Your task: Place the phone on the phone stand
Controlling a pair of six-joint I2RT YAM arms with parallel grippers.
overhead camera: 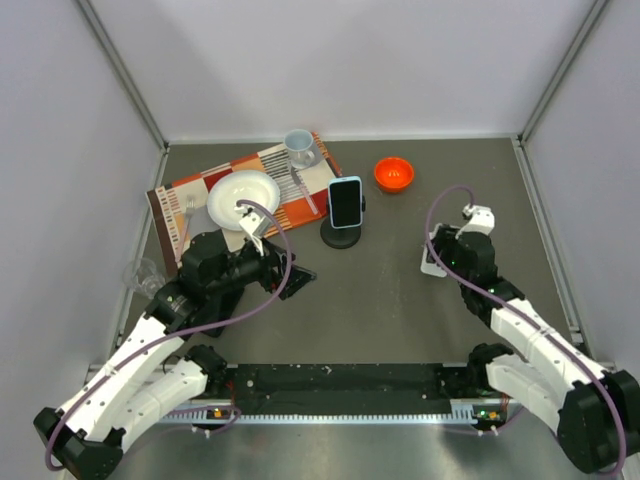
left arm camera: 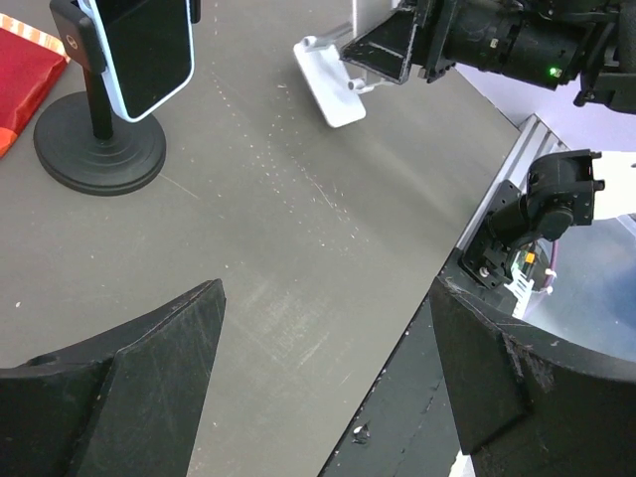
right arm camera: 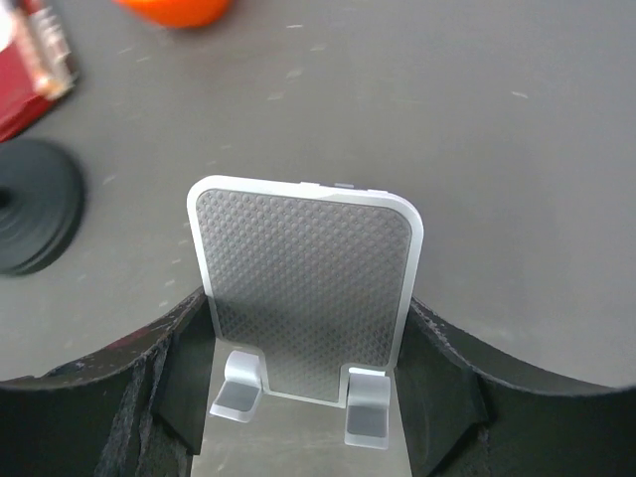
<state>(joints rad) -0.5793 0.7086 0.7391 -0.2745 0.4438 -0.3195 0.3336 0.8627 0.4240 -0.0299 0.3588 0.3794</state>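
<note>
The phone [overhead camera: 345,200], in a light-blue case, stands upright clamped in a black round-based holder [overhead camera: 340,238] at mid-table; the left wrist view shows the phone [left arm camera: 149,50] top left. A silver phone stand [right arm camera: 303,288] with a dotted grey pad is held above the table right of the holder. My right gripper [right arm camera: 308,358] has a finger pressed against each side edge of it. From above, that stand [overhead camera: 432,262] is mostly hidden under the right gripper [overhead camera: 437,255]. My left gripper [left arm camera: 328,328] is open and empty over bare table.
An orange bowl [overhead camera: 394,173] sits behind the phone on the right. A striped placemat [overhead camera: 190,195] at back left carries a white plate [overhead camera: 243,197], a cup [overhead camera: 299,146] and cutlery. A clear glass [overhead camera: 143,272] stands at the left edge.
</note>
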